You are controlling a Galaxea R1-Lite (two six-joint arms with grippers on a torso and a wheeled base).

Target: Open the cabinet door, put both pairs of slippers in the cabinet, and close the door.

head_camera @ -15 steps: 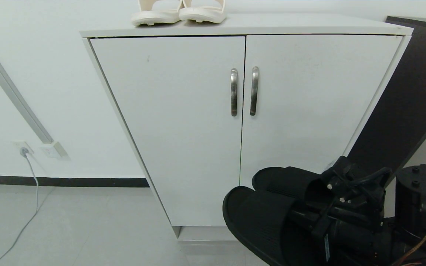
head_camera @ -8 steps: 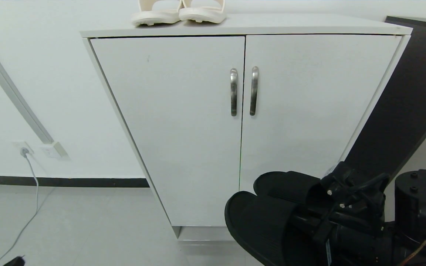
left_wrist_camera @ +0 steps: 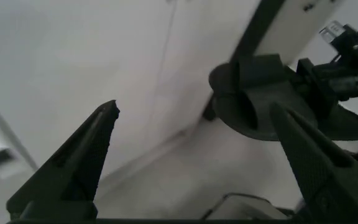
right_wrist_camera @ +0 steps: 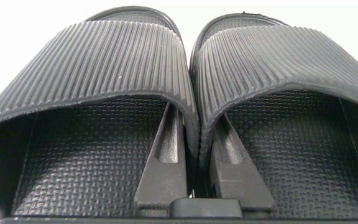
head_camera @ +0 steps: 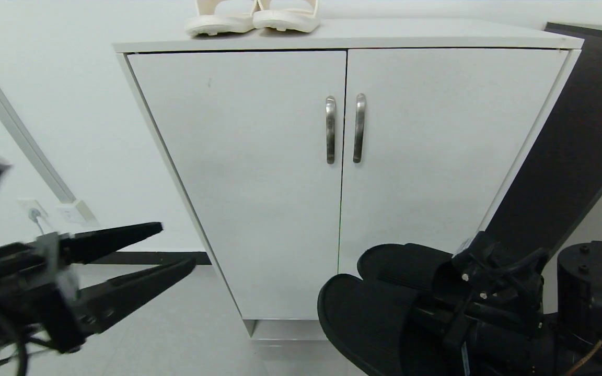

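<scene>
Cabinet doors point(head_camera: 238, 183): both shut. Black slippers point(head_camera: 379, 308): pinched together by right gripper point(right_wrist_camera: 194, 155), low before the cabinet. Cream slippers point(head_camera: 253, 18): on top. Left gripper point(head_camera: 175, 244): spread, left of the cabinet; advisable to clamp a handle point(head_camera: 330, 130) squarely and pull along the hinge arc.

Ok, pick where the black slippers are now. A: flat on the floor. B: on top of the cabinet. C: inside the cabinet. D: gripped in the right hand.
D: the right hand is shut on the black slippers, pinching their adjoining side walls, in front of the closed cabinet.
</scene>
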